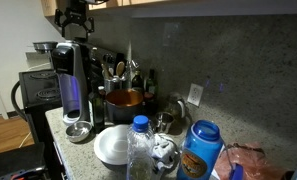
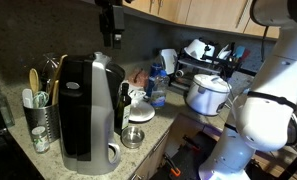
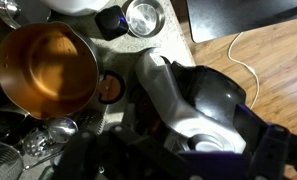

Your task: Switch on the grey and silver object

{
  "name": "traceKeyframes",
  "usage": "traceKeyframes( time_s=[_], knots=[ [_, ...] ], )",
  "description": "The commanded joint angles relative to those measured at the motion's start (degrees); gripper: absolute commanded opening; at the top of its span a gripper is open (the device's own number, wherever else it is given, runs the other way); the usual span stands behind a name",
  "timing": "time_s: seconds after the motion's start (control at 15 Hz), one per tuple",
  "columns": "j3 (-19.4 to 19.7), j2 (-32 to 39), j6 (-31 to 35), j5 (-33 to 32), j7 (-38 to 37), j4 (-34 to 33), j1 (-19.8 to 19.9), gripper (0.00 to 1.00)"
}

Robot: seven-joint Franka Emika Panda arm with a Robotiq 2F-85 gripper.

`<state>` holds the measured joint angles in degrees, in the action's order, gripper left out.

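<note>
Item: claw [image 1: 76, 22]. We recorded it high under the cabinets in both exterior views, clear of everything on the counter [image 2: 158, 118]. In the wrist view its two dark fingers [image 3: 273, 150] stood at either side of the lower edge, blurred, with a wide gap between them; we noted the claw as spread apart and holding nothing.

Item: machine [image 1: 71, 85]. It was tall and narrow, with a silver body and a dark-grey front. A bluish glow showed at its middle and it had a round silver foot. It stood upright on the counter straight below the claw, with a clear gap of air between its top and the fingers. In the wrist view its grey top filled the space under the claw.

Item: pot [image 1: 125, 98]. It was dark outside and copper-toned inside, open, and stood on the counter below the claw and off to one side, just beside the machine.

Item: bowl [image 1: 113, 146]. It was white and sat well below the claw, in front of the pot.

Item: bottle [image 1: 140, 135]. It was clear with a blue cap and stood beside the bowl, well away from the claw.

Item: black appliance [image 1: 36, 92]. It was boxy and stood below the claw, on the machine's far side from the pot.
</note>
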<state>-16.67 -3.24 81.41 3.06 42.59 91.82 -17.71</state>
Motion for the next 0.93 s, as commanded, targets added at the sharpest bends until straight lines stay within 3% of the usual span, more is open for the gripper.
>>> traceKeyframes(
  time_s=[0.0, 0.73, 0.8, 0.87],
  knots=[
    [-1.1, 1.1, -0.5, -0.8, 2.1, -2.9, -0.9, 1.0],
    [-3.7, 2.0, -0.5, 0.5, 7.5, -4.3, -3.3, 1.0],
    [-3.9, 2.1, -0.5, 0.4, 7.7, -4.3, -3.5, 0.82],
    [-4.0, 2.2, -0.5, 0.2, 7.9, -4.4, -3.5, 0.72]
  ],
)
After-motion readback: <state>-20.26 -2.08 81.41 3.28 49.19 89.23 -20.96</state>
